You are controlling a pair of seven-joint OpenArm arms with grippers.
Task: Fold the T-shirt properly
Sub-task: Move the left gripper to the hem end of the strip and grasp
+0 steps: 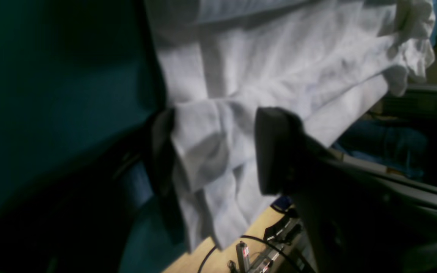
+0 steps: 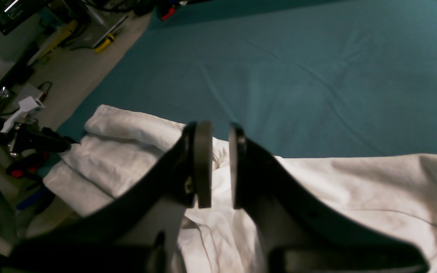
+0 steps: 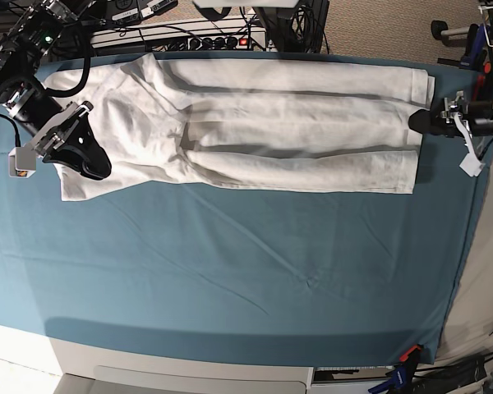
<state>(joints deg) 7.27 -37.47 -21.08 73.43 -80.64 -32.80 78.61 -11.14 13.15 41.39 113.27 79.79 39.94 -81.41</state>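
The white T-shirt (image 3: 271, 131) lies folded lengthwise in a long band across the far half of the teal table cloth (image 3: 246, 271). My left gripper (image 3: 419, 121) is at the shirt's right end. In the left wrist view it (image 1: 218, 113) is half open, with the shirt's (image 1: 279, 64) edge bunched between its fingers (image 1: 275, 151). My right gripper (image 3: 97, 167) is over the shirt's near left corner. In the right wrist view its (image 2: 218, 127) jaws stand almost together with white cloth (image 2: 355, 189) showing in the narrow gap.
A power strip and cables (image 3: 205, 37) run behind the table's far edge. Tools and cables lie on the floor (image 2: 25, 106) past the right edge. A clamp (image 3: 407, 355) sits on the front right edge. Bare teal cloth covers the near half of the table.
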